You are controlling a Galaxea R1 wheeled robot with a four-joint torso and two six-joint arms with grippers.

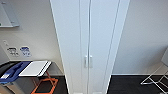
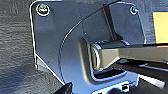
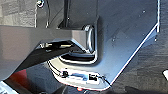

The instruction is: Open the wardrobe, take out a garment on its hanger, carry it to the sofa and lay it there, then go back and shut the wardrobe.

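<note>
Since the tall narrow white wardrobe [image 1: 88,45] stands dead ahead with both plain full-height doors shut and its small white handles [image 1: 88,61] meeting at the middle seam, the opening step looks not yet begun; it calls for an arm raised to one handle. Both grippers are wide open. A blue-and-white bin [image 1: 15,72] and an orange frame [image 1: 45,85] crowd the left, a white wire rack [image 1: 156,78] the right, with dark floor [image 1: 125,85] between.

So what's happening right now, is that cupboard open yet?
Wardrobe dead ahead, both doors shut, handles at the middle seam untouched. End effector state on either arm: fully open. Orange-legged table off to the left, folding rack to the right.
</note>
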